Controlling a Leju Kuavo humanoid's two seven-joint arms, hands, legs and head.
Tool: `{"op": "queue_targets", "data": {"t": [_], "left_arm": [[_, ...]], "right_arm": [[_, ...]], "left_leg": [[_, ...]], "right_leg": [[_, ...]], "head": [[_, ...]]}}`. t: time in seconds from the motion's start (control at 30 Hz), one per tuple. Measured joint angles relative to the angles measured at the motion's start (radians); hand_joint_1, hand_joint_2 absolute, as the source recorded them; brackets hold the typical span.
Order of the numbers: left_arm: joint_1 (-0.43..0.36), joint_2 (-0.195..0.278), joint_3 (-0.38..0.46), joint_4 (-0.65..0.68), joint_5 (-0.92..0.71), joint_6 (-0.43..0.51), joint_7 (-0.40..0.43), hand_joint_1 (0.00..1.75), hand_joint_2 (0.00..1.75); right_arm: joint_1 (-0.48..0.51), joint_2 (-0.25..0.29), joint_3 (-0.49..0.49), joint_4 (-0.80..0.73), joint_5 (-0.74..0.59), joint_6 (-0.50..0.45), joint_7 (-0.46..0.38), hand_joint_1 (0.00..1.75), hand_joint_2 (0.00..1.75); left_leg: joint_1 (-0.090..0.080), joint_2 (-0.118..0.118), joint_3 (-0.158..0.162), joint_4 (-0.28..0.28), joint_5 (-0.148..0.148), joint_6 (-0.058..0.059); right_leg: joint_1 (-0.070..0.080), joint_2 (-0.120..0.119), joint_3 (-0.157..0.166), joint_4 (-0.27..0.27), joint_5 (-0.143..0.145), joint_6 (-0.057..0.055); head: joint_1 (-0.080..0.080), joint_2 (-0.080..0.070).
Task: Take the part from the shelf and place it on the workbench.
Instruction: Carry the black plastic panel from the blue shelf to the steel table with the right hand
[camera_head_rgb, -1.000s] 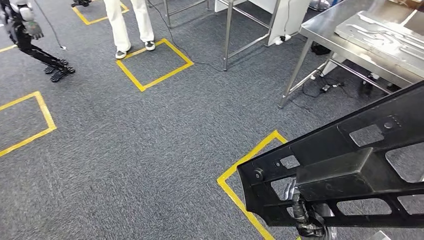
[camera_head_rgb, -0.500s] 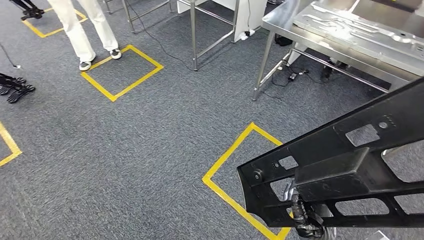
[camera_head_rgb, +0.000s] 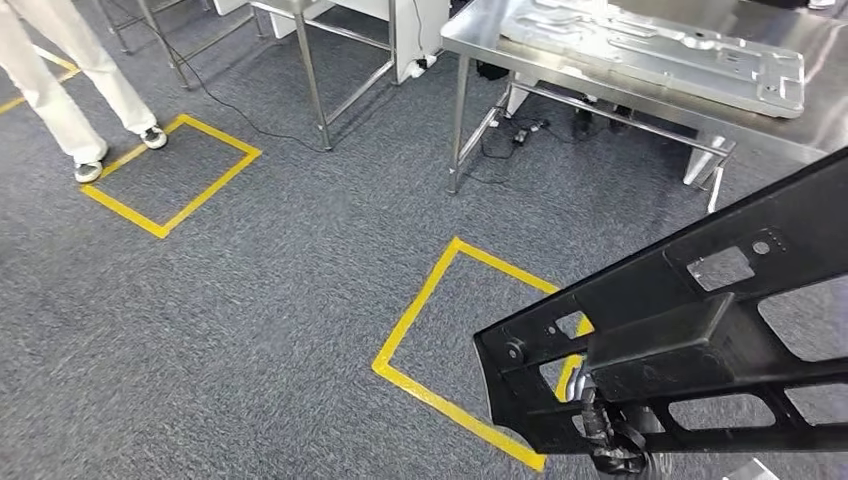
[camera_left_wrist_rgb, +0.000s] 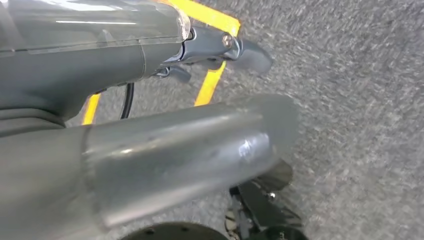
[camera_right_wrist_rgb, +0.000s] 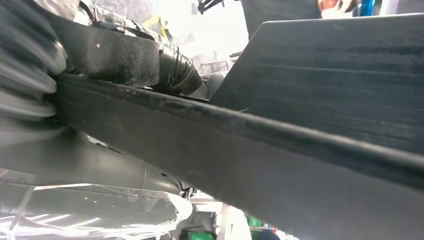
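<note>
Your right hand has its fingers clamped on the black frame part; your left hand hangs over carpet, fingers apart.

A workshop or industrial test hall is indicated. The floor is covered in grey short-pile carpet, on which square standing bays are marked out in yellow tape. Bare stainless-steel workbenches on thin metal legs are lined up along the far side, and a large pressed sheet-metal panel is laid on one worktop. Black cables and a power strip are left loose beneath it.
</note>
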Motion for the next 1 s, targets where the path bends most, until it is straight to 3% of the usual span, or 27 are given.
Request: {"op": "queue_targets", "data": {"t": [0.07,0.13,0.2,0.27,0.3,0.33,0.37,0.43,0.5,0.63,0.7,0.77,0.83,0.87,0.93,1.0], "left_arm": [[-0.002,0.000,0.000,0.000,0.000,0.000,0.000,0.00,0.00],[-0.001,0.000,0.000,0.000,0.000,0.000,-0.001,0.00,0.00],[0.002,0.000,0.000,0.001,-0.001,0.000,-0.002,0.00,0.00],[0.004,0.000,0.000,0.001,-0.001,0.000,-0.002,0.00,0.00],[0.005,0.000,0.000,0.001,-0.001,0.000,-0.003,0.00,0.00],[0.004,0.000,0.000,0.002,-0.002,0.000,-0.003,0.00,0.00],[0.002,0.000,0.000,0.003,-0.002,-0.001,-0.004,0.00,0.00],[0.001,-0.001,0.000,0.005,-0.002,-0.001,-0.004,0.00,0.00],[0.000,-0.001,0.000,0.006,-0.002,0.000,-0.004,0.00,0.00],[0.001,-0.001,0.000,0.006,-0.002,-0.001,-0.004,0.00,0.00],[-0.001,-0.001,0.000,0.006,-0.002,-0.001,-0.004,0.00,0.00],[-0.001,0.000,0.000,0.007,-0.002,-0.002,-0.004,0.00,0.00],[0.003,0.000,0.000,0.008,-0.002,-0.003,-0.002,0.00,0.00],[0.003,0.001,0.000,0.008,-0.002,-0.004,-0.001,0.00,0.00],[0.001,0.002,0.000,0.009,-0.001,-0.004,0.000,0.00,0.00],[-0.001,0.003,0.000,0.009,-0.001,-0.004,0.001,0.00,0.00]], "right_arm": [[0.002,0.000,0.000,0.000,0.000,0.000,0.001,1.75,1.75],[0.001,0.000,0.000,0.000,0.000,0.000,0.001,1.75,1.75],[-0.002,-0.001,0.000,0.000,0.001,0.000,0.002,1.75,1.75],[-0.002,-0.001,0.000,0.001,0.002,0.000,0.003,1.75,1.75],[-0.002,-0.001,0.000,0.001,0.002,0.000,0.003,1.75,1.75],[-0.001,-0.001,0.000,0.001,0.002,0.000,0.004,1.75,1.75],[-0.001,-0.001,0.000,0.001,0.002,0.000,0.004,1.75,1.75],[-0.002,-0.001,0.000,0.001,0.002,0.000,0.004,1.75,1.75],[-0.003,-0.001,0.000,0.001,0.002,0.000,0.004,1.75,1.75],[-0.004,-0.001,0.000,0.001,0.002,0.000,0.004,1.75,1.75],[-0.003,-0.001,0.000,0.000,0.003,0.000,0.004,1.75,1.75],[-0.004,0.000,0.000,0.000,0.022,-0.012,0.007,1.75,1.75],[-0.006,0.000,0.000,0.000,0.051,-0.026,0.014,1.75,1.75],[-0.006,0.000,0.000,0.000,0.058,-0.028,0.017,1.75,1.75],[-0.007,0.000,0.000,0.000,0.066,-0.031,0.019,1.75,1.75],[-0.008,0.000,0.000,0.000,0.073,-0.032,0.019,1.75,1.75]], "left_leg": [[-0.001,0.022,0.003,-0.006,0.005,0.014],[0.002,0.047,0.007,-0.016,0.012,0.026],[0.001,0.073,0.009,-0.020,0.012,0.033],[0.000,0.102,0.008,-0.019,0.009,0.034],[-0.001,0.116,0.009,-0.019,0.007,0.033],[-0.001,0.128,0.012,-0.019,0.005,0.031],[-0.001,0.139,0.017,-0.019,0.002,0.029],[-0.001,0.155,0.026,-0.020,-0.004,0.024],[-0.002,0.161,0.030,-0.020,-0.007,0.021],[-0.002,0.162,0.030,-0.020,-0.007,0.021],[-0.006,0.177,0.036,-0.022,-0.011,0.011],[-0.005,0.134,-0.029,0.122,-0.083,-0.007],[-0.003,0.076,-0.096,0.243,-0.114,-0.014],[-0.003,0.075,-0.086,0.204,-0.074,-0.012],[-0.004,0.067,-0.035,0.070,-0.006,-0.005],[-0.007,0.060,-0.010,0.006,0.008,0.003]], "right_leg": [[-0.003,0.010,-0.005,0.002,0.001,0.012],[-0.002,-0.034,-0.027,0.046,-0.027,0.020],[-0.001,-0.092,-0.084,0.158,-0.088,0.027],[-0.004,-0.109,-0.140,0.267,-0.127,0.031],[-0.006,-0.113,-0.148,0.281,-0.122,0.032],[-0.006,-0.117,-0.131,0.251,-0.096,0.031],[-0.005,-0.128,-0.095,0.186,-0.060,0.027],[0.001,-0.171,-0.020,0.047,-0.008,0.015],[0.007,-0.201,0.007,-0.007,0.000,0.009],[0.008,-0.202,0.007,-0.007,-0.002,0.008],[0.011,-0.185,0.006,-0.009,-0.001,0.000],[0.008,-0.134,0.010,-0.018,0.002,-0.021],[0.004,-0.093,0.019,-0.023,0.000,-0.034],[0.004,-0.084,0.023,-0.020,-0.004,-0.032],[0.006,-0.077,0.026,-0.009,-0.015,-0.025],[0.007,-0.072,0.023,-0.001,-0.022,-0.014]], "head": [[0.000,0.000],[0.001,0.000],[0.001,0.000],[0.001,0.000],[0.001,0.000],[0.001,0.000],[0.001,0.000],[0.001,0.000],[0.001,0.000],[0.001,0.000],[0.001,0.000],[0.000,0.000],[0.000,0.000],[0.000,0.000],[0.000,0.000],[0.000,0.000]]}}
